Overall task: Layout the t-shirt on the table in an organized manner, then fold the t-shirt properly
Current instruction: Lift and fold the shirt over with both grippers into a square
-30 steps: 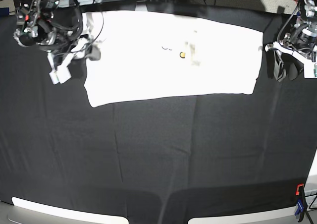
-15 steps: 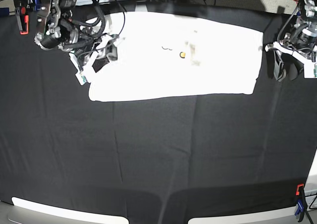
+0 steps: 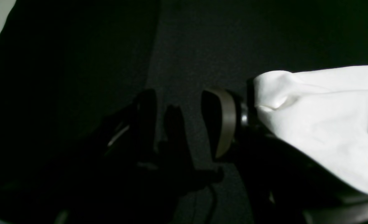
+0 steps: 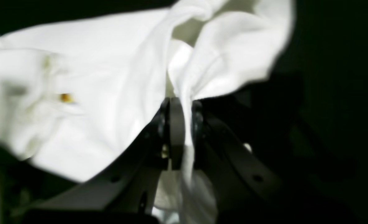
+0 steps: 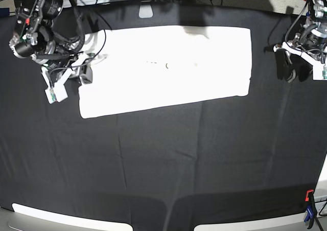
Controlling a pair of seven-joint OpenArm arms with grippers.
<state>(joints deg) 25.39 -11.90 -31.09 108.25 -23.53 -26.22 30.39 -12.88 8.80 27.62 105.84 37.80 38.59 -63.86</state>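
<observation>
The shirt [image 5: 166, 67] lies as a long white slab across the far half of the table [image 5: 168, 159], spreading from about ten o'clock to one o'clock of the base view, its plain side up with only a few faint dark marks near the middle. The right gripper [image 4: 181, 124] sits at the shirt's nine o'clock end, and the right wrist view shows its jaws clenched on a bunched fold of white cloth that rises above them and flares toward twelve and one o'clock; a small orange-yellow spot shows on the cloth at nine o'clock of that view. In the base view this gripper [image 5: 82, 72] is at the shirt's left edge, where the cloth looks gathered. The left gripper [image 3: 187, 124] hangs over bare black cloth, its jaws spread apart with nothing between them; a rumpled white edge of the shirt [image 3: 321, 118] lies just beside the outer face of one finger, at three o'clock of the left wrist view. In the base view that gripper [image 5: 291, 70] is near the shirt's three o'clock end, apart from its edge. A red-and-blue clamp [image 5: 309, 208] stands at the table's five o'clock corner.
</observation>
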